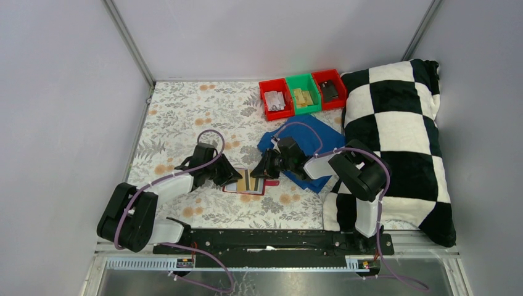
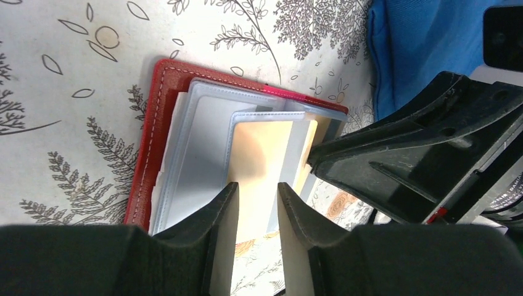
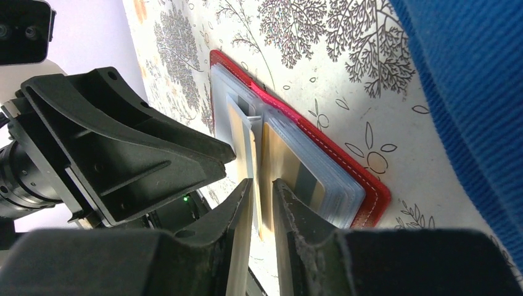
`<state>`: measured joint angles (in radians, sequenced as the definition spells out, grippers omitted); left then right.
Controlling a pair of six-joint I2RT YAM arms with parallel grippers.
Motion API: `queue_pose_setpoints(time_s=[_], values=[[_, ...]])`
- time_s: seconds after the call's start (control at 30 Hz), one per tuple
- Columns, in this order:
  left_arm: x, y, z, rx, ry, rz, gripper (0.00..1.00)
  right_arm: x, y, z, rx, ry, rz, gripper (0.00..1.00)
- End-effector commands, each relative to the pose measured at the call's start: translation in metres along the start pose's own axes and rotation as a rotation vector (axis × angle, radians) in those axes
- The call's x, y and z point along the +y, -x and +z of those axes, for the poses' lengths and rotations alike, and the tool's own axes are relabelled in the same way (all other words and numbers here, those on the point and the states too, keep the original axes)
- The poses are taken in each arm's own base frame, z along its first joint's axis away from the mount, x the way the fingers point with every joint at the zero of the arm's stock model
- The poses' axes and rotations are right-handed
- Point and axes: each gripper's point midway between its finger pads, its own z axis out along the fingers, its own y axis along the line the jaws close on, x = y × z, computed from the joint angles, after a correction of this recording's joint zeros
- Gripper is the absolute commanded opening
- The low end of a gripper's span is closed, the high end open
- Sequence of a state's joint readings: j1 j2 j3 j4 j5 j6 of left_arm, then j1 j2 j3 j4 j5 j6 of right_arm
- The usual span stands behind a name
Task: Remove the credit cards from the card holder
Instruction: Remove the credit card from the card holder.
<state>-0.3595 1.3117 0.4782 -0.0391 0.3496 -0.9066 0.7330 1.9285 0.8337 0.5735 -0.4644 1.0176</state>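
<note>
Left tool [image 2: 257,188], at the open card holder's [image 2: 157,123] left, has jaws narrowly apart over a sleeved tan card [image 2: 265,148]. Right tool [image 3: 262,185], opposite, straddles a card edge [image 3: 266,160] likewise. Grip: cannot tell. Pulling-out step, I judge; next needs firm pinch, straight draw.

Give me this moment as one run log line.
card holder open on table | left jaws slightly apart over tan card | right jaws slightly apart at holder's cards | grips unclear

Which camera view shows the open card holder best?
Left wrist view: the card holder is seen large from above, red edge and pale sleeves plain. Right wrist shows it obliquely; top external shows it small.
</note>
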Motion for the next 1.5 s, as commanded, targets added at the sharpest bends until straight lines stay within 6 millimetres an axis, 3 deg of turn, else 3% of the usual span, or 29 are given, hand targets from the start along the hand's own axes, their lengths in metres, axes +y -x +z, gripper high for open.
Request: queue_pose_setpoints(time_s=[0.0, 0.5, 0.97, 1.03, 1.2, 1.37, 1.47], values=[[-0.002, 0.008, 0.002, -0.029, -0.002, 0.035, 0.33, -0.004, 0.001, 0.001, -0.002, -0.018, -0.008, 0.26], [0.006, 0.002, 0.009, -0.006, 0.002, 0.02, 0.31, 0.002, -0.003, 0.009, 0.026, 0.053, 0.05, 0.25], [0.029, -0.001, 0.015, 0.01, 0.069, -0.013, 0.3, 0.01, -0.007, 0.0, -0.001, 0.138, 0.074, 0.05], [0.033, -0.001, 0.015, 0.01, 0.084, -0.017, 0.29, 0.01, -0.007, -0.002, -0.009, 0.139, 0.07, 0.07], [0.041, -0.005, 0.017, 0.02, 0.101, -0.03, 0.29, 0.01, -0.008, -0.004, -0.018, 0.149, 0.075, 0.22], [0.043, -0.007, 0.019, 0.029, 0.101, -0.037, 0.28, 0.009, -0.009, -0.004, -0.015, 0.165, 0.1, 0.21], [0.046, -0.007, 0.02, 0.031, 0.11, -0.038, 0.28, 0.008, -0.008, -0.005, -0.025, 0.167, 0.102, 0.13]])
